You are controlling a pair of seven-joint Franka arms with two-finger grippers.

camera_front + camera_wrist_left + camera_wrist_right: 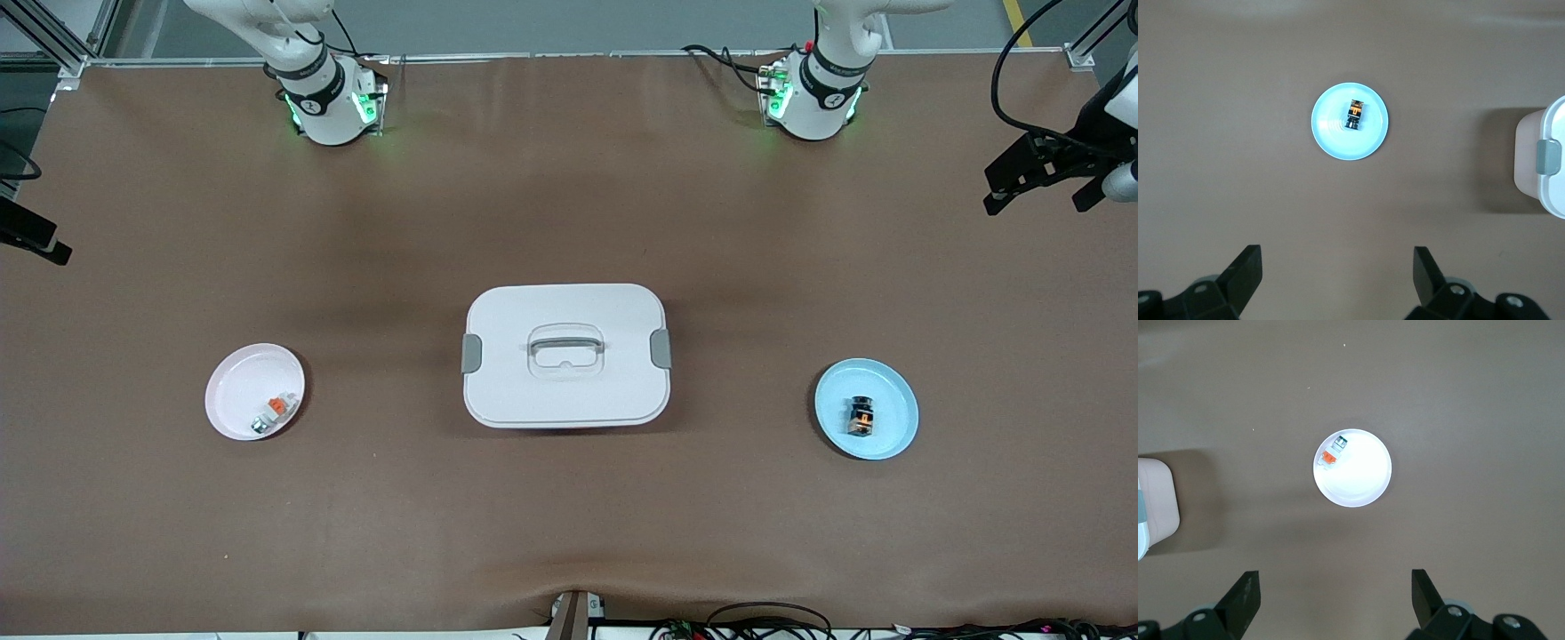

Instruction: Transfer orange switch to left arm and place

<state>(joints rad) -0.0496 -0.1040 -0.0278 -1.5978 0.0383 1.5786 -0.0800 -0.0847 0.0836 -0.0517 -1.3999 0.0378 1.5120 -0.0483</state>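
The orange switch (861,416), a tiny black cube with an orange-brown part, lies in a light blue plate (892,442) toward the left arm's end of the table. It also shows in the left wrist view (1354,113). The white lidded box (565,391) stands mid-table between the two plates. My left gripper (1338,257) is open and empty, high over bare table beside the blue plate (1331,143). My right gripper (1335,580) is open and empty, high over bare table beside a white plate (1365,483). Both hands show at the edges of the front view.
The white plate (233,391) toward the right arm's end holds a white-grey translucent switch with an orange top (274,412). The box's edge shows in both wrist views (1546,193) (1155,500). Black hardware (1049,169) juts in at the side edge.
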